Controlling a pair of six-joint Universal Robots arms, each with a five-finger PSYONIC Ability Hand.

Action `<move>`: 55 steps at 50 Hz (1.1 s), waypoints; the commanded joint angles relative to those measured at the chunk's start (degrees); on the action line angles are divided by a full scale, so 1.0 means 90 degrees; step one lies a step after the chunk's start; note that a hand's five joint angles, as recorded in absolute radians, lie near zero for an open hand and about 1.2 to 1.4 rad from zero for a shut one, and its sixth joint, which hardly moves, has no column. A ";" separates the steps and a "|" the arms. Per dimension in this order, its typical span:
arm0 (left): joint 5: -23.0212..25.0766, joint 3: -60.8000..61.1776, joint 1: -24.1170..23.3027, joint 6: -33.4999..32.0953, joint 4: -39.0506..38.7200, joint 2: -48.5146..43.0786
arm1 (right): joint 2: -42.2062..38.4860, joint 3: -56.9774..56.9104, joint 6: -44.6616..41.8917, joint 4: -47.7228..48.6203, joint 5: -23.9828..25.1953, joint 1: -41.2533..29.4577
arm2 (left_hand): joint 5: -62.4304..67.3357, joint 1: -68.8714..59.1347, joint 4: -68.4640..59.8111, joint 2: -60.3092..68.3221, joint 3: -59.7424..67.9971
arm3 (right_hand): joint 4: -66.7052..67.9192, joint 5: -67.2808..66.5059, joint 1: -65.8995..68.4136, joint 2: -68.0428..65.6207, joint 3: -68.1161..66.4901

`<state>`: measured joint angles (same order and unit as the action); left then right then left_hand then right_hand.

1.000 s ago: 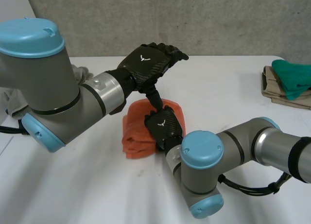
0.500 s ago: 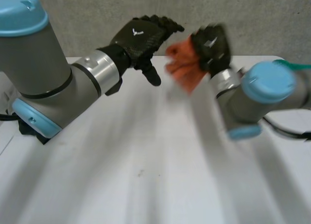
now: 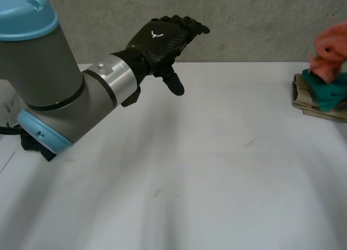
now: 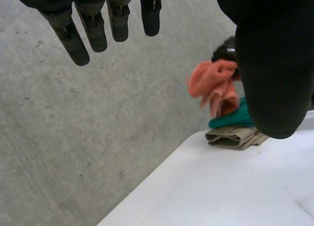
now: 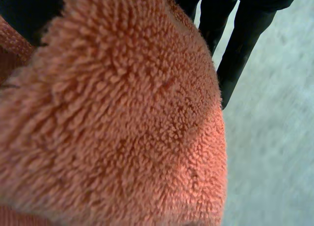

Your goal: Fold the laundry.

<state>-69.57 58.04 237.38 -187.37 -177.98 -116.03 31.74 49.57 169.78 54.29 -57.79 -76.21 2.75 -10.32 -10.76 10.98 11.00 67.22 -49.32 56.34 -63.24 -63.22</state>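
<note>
R hand (image 5: 248,20) grips the orange towel (image 3: 329,44), held in the air just above the green cloth (image 3: 328,90) on the tan cloth (image 3: 309,101), at the table's (image 3: 190,152) far right edge. L hand (image 3: 162,38) hangs relaxed over the table w/ nothing in it. Risks, my guess: towel looks bunched, so the fold may fall open on release. Stack sits near the edge, so an off-centre drop could topple it.

Left hand (image 3: 160,39) hovers with fingers straight; right hand (image 5: 238,49) clenched.
</note>
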 commanded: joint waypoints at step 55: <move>-0.1742 -0.1234 0.1289 0.0050 0.0722 0.0734 | 0.5525 0.3698 -0.1472 -0.2555 -0.1597 -0.0813 | -0.0151 -0.0119 -0.0070 0.0046 0.0044 | -0.6357 0.5480 -0.5149 0.5916 0.5913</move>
<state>-77.68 49.69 237.27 -181.90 -177.66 -109.96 73.06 71.54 149.92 24.23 -73.23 -67.23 2.75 -10.24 -10.76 10.98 10.99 11.97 -2.49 13.05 -12.31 -12.02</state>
